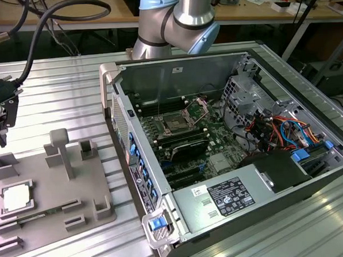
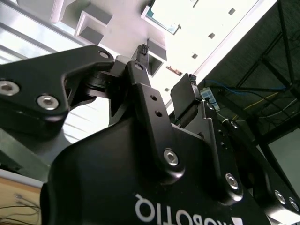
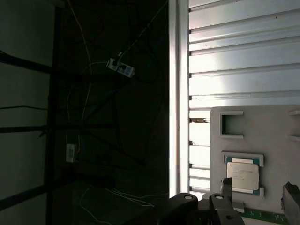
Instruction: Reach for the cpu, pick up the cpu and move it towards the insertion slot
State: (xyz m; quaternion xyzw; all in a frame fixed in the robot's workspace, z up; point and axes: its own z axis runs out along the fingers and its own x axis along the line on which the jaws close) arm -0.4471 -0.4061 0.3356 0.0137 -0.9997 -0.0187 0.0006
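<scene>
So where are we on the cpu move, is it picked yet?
Done: nothing yet; the cpu lies in its grey fixture, ungripped. In hand: the reach; the gripper hangs above the fixture, jaws open and empty. Left: the pick and the carry to the slot in the case, which holds no chip.

Silvery square cpu (image 1: pixel 17 197) flat in grey tray (image 1: pixel 48 182) recess, well apart from dark metal-framed insertion slot (image 1: pixel 176 121)
</scene>
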